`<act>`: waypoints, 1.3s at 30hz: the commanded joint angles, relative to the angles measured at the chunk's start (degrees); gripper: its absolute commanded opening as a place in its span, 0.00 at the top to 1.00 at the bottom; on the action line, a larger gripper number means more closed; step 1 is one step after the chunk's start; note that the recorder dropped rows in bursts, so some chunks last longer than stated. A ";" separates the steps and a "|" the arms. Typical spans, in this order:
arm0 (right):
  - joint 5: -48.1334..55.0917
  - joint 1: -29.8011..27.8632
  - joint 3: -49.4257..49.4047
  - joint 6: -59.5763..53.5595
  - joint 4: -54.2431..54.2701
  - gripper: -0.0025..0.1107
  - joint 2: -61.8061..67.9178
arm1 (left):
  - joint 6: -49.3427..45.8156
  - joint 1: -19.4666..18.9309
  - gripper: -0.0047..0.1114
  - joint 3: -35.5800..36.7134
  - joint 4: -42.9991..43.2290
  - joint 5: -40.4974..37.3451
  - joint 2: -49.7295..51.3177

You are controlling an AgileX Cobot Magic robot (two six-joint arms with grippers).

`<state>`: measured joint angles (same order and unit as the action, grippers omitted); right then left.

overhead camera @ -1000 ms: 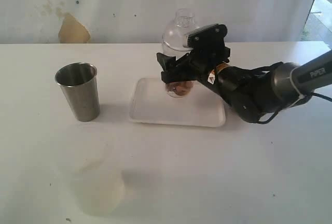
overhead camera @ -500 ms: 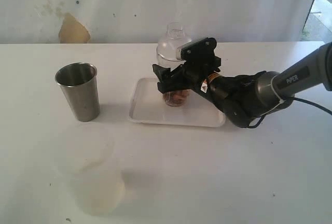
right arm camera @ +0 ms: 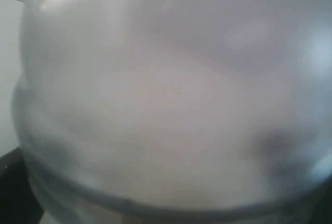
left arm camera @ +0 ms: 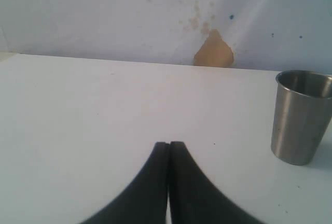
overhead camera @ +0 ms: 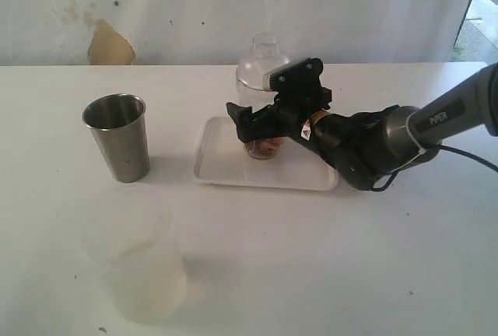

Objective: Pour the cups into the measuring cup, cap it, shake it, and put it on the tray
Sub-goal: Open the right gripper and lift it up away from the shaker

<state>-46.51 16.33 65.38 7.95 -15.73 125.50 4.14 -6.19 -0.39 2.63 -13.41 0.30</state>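
Observation:
The measuring cup (overhead camera: 262,64), clear with a domed lid and brown contents at its bottom, stands upright on the white tray (overhead camera: 229,166). My right gripper (overhead camera: 257,124) straddles its lower half, one finger on each side. Whether the fingers press on it does not show. In the right wrist view the measuring cup (right arm camera: 166,99) fills the picture as a blur. The steel tumbler (overhead camera: 118,137) stands left of the tray, also seen as the tumbler (left arm camera: 301,116) in the left wrist view. My left gripper (left arm camera: 169,144) is shut and empty above bare table. The wooden cup is out of view.
A milky translucent cup (overhead camera: 138,272) stands near the front left of the white table (overhead camera: 350,258). A wall (overhead camera: 187,1) with a brown patch (overhead camera: 109,44) closes off the table's far edge.
The right arm has come down with the measuring cup, from above the tray to standing on it. The left gripper has not moved.

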 commanded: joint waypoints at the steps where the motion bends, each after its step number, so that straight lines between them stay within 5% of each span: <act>1: 3.19 -0.37 -0.05 -0.01 -0.79 0.06 -1.96 | -0.16 0.02 0.96 0.39 -0.28 0.00 -0.30; 11: 13.04 -0.23 -0.16 4.26 -2.13 0.06 -6.15 | -0.16 0.02 0.96 0.39 -0.28 0.00 -0.30; 16: 13.71 0.22 -0.16 9.19 -10.56 0.06 -7.87 | -0.16 0.02 0.96 0.39 -0.28 0.00 -0.30; 39: 17.01 0.23 -0.16 9.88 -10.68 0.06 -17.06 | -0.16 0.02 0.96 0.39 -0.28 0.00 -0.30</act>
<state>-29.13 16.54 65.38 17.97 -25.99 110.75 4.14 -6.19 -0.39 2.63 -13.41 0.30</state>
